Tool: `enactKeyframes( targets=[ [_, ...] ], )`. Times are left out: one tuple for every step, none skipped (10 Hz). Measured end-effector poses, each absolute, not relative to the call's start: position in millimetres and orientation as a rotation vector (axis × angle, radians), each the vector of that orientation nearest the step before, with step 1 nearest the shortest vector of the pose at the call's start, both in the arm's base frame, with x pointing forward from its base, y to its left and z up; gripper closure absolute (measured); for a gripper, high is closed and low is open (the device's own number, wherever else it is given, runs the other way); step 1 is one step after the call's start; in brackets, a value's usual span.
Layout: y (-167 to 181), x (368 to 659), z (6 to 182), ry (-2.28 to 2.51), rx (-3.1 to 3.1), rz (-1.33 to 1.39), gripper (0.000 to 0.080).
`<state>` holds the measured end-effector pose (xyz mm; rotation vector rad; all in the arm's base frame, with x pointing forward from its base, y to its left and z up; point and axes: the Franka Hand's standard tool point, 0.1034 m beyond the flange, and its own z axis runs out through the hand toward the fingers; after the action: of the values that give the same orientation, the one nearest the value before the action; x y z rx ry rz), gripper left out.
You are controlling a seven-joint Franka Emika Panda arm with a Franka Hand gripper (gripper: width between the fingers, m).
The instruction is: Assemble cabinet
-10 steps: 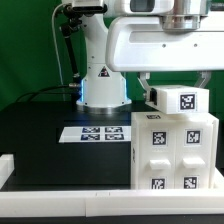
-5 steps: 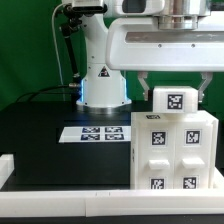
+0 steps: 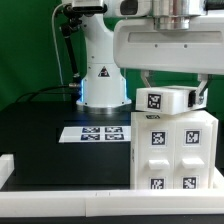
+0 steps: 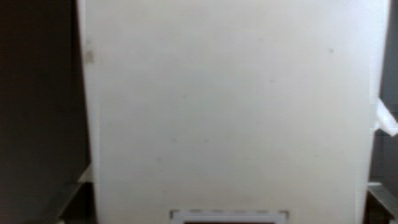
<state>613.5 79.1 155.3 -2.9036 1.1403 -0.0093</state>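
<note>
The cabinet body (image 3: 172, 150) is a white box with several tags on its front, standing at the exterior view's right on the black table. My gripper (image 3: 173, 96) hangs right above it and is shut on a white tagged block (image 3: 165, 100), with a dark finger (image 3: 146, 82) showing on the exterior view's right. The block sits slightly tilted at the top of the cabinet body; I cannot tell whether they touch. In the wrist view the block's plain white face (image 4: 222, 110) fills nearly the whole picture and hides my fingertips.
The marker board (image 3: 95, 132) lies flat on the table left of the cabinet. The arm's white base (image 3: 100, 75) stands behind it, with cables at the back left. A low white wall (image 3: 60, 178) runs along the table's front edge.
My gripper and the white block have turned in place over the cabinet top. The cabinet body has not moved.
</note>
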Motion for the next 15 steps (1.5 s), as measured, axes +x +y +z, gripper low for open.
enactKeyframes(
  targets=[
    [80.4,613.4,155.2,1.280,-2.835,-0.001,0.0243],
    [81.4,613.3,155.2,1.374,-2.791,0.001,0.0243],
    [85.6,613.4,155.5,1.394,-2.796,-0.002,0.0243],
    [87.8,613.9,155.6,1.504,-2.726,0.004,0.0243],
    [87.9,614.1,155.4,1.582,-2.679,0.004,0.0243],
    [88.2,614.2,155.5,1.625,-2.653,0.005,0.0243],
    [88.5,614.6,155.5,1.736,-2.580,0.005,0.0243],
    [88.6,615.0,155.5,1.814,-2.523,0.003,0.0243],
    [88.4,616.7,155.0,1.931,-2.402,-0.014,0.0243],
    [88.6,616.8,154.9,2.050,-2.282,-0.026,0.0243],
    [89.9,617.4,155.2,2.136,-2.189,-0.032,0.0243],
    [91.7,619.4,155.7,2.224,-2.069,-0.039,0.0243],
    [92.0,621.2,155.8,2.288,-1.956,-0.043,0.0243],
    [91.4,621.5,155.3,2.326,-1.891,-0.031,0.0243],
    [91.0,621.6,155.2,2.397,-1.789,-0.010,0.0243]
  ],
)
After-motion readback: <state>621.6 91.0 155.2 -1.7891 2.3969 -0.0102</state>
